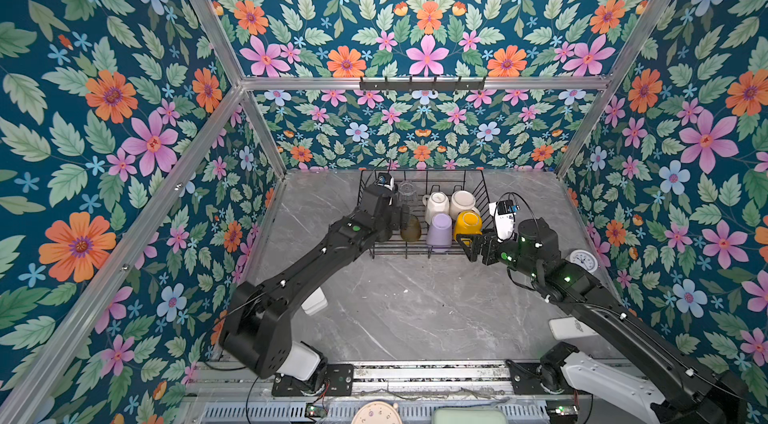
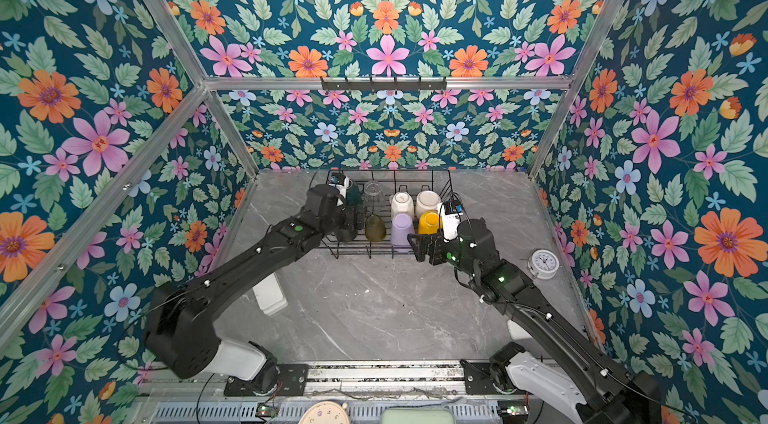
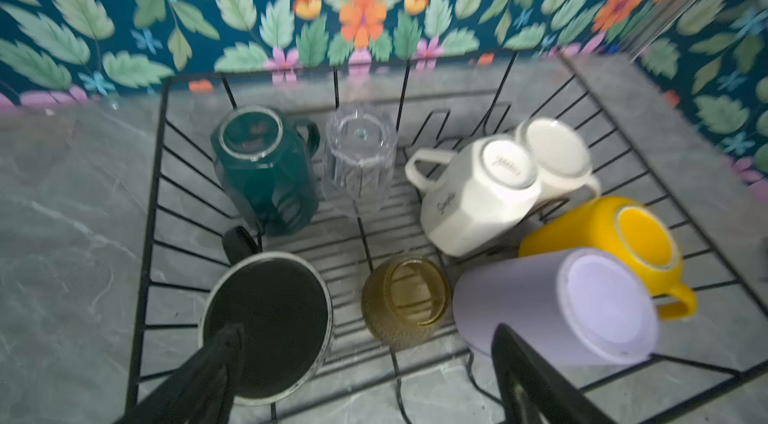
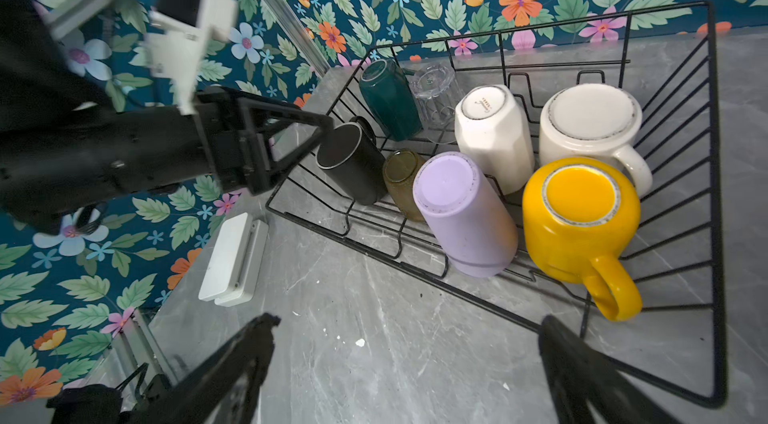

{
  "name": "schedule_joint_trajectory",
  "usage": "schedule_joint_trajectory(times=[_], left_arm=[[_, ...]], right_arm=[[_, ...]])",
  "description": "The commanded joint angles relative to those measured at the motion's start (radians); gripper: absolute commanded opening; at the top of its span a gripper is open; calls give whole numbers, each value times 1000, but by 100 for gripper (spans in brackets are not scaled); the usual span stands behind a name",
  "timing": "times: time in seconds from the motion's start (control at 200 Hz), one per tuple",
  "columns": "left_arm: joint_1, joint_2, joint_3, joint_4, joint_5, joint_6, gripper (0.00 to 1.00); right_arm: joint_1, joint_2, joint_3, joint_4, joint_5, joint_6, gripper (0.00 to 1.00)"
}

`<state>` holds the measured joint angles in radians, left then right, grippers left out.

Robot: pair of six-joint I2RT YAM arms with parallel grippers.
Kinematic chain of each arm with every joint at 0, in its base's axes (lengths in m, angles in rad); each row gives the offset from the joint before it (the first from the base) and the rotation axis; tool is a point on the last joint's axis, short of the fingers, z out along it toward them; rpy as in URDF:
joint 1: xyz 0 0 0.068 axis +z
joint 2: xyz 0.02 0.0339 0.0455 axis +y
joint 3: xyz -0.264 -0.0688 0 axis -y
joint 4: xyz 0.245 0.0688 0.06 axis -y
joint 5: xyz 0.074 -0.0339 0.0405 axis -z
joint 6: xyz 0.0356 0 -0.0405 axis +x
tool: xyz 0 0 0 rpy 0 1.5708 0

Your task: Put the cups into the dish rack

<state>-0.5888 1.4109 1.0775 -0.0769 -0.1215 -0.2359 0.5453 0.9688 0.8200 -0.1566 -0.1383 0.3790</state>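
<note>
Black mug upside down in rack: stiff, smooth, likely slippery, breakable; grip across body, not handle. Left fingers spread over it; right fingers spread, empty.

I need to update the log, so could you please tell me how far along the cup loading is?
Done: all eight cups sit upside down in the rack, black mug included. In hand: nothing; the left end effector stands open by that mug, the right end effector open nearby. Left: apparently only backing away.
</note>
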Motion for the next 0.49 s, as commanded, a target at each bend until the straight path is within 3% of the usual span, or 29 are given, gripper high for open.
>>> schedule_joint_trajectory(times=[0.0,0.195,0.345,0.49], left_arm=[[11,-106,-107,240,-89,23,99],[52,-301,-316,361,-205,52,99],[139,-401,-498,459,-268,48,99],[205,-467,-651,566,-344,79,99]], right_arm=[[-15,16,14,3,39,-42,99],[-158,5,-51,45,126,-63,99],[-312,-5,-160,132,145,-31,99],[-345,4,-257,225,304,-83,99]])
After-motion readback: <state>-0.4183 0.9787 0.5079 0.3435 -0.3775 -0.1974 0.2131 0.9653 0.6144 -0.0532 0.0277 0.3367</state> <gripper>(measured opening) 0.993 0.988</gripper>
